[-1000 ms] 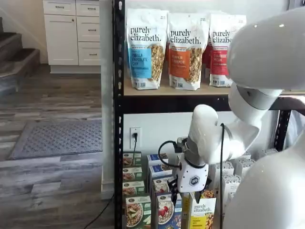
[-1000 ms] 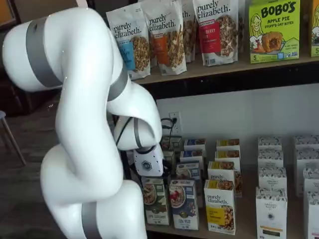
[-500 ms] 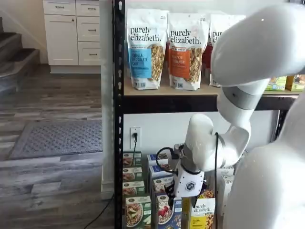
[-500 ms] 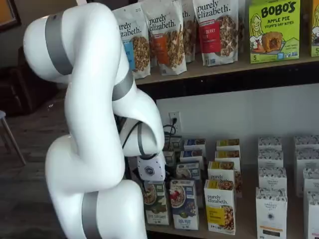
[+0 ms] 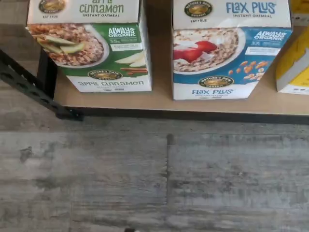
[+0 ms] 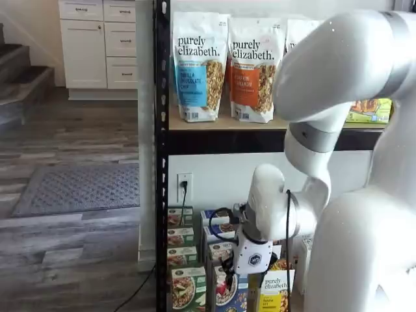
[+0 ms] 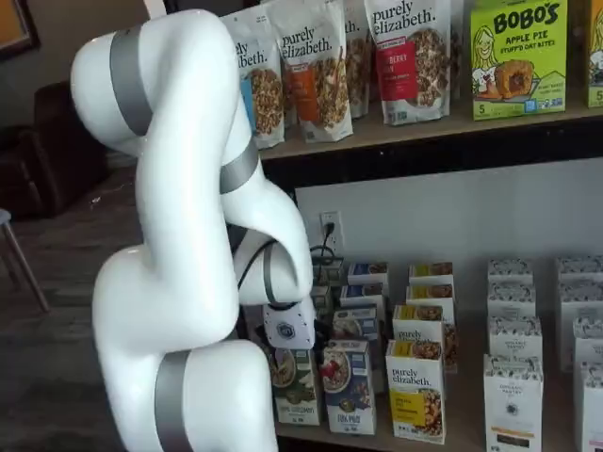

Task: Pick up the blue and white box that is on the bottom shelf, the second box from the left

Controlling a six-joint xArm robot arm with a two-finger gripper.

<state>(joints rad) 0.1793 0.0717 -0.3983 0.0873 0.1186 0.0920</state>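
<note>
Standing upright at the front edge of the bottom shelf (image 5: 159, 104) – blue and white box (image 5: 231, 48), just beside the green carton (image 5: 89, 46); ahead of and below the fingers; fingers unseen, presumably spread wide.

The white arm (image 7: 188, 245) is folded up pretty tight, big upper joint up high, then it bends back down so the wrist ends up low. The pincer (image 6: 251, 259) hangs off the wrist with its white body pointing downward. Can't really see the black fingers in any view, but the jaws sit fully spread with nothing in them.
</note>
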